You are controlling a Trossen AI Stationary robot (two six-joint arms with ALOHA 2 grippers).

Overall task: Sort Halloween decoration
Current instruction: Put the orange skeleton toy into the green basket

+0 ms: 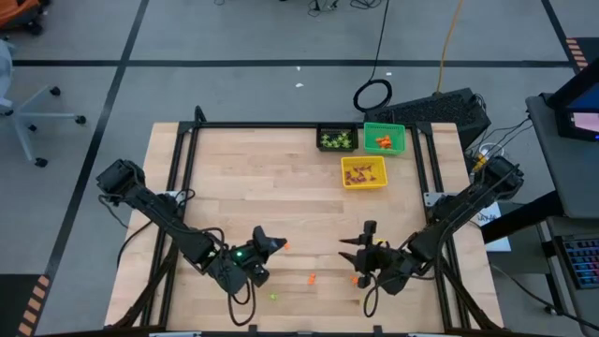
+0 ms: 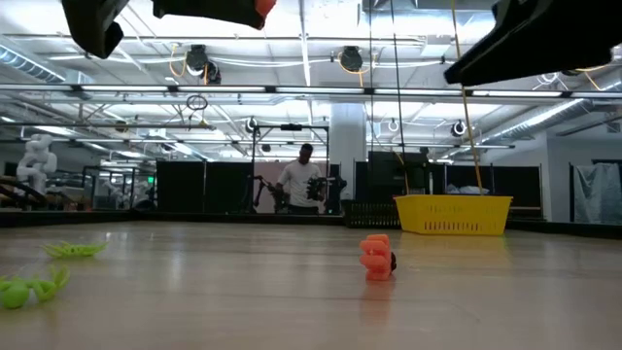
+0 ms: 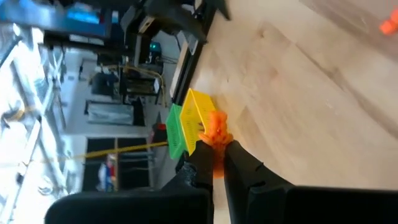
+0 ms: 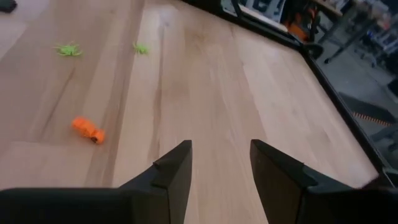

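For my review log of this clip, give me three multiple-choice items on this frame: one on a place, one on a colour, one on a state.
1. Where do the three bins stand?
A. At the table's far edge, nearer the right arm
B. Between the two arms
C. By the left arm's base

2. What colour is the trinket in the left tool?
A. Purple
B. Light green
C. Orange

3. How does the right tool stand?
A. Shut on a trinket
B. Open and empty
C. Shut and empty

Answers:
1. A: the high view shows the black bin, green bin and yellow bin there.
2. C: the left wrist view shows the left tool shut on an orange trinket.
3. B: the right wrist view shows the right tool with fingers apart over bare wood.
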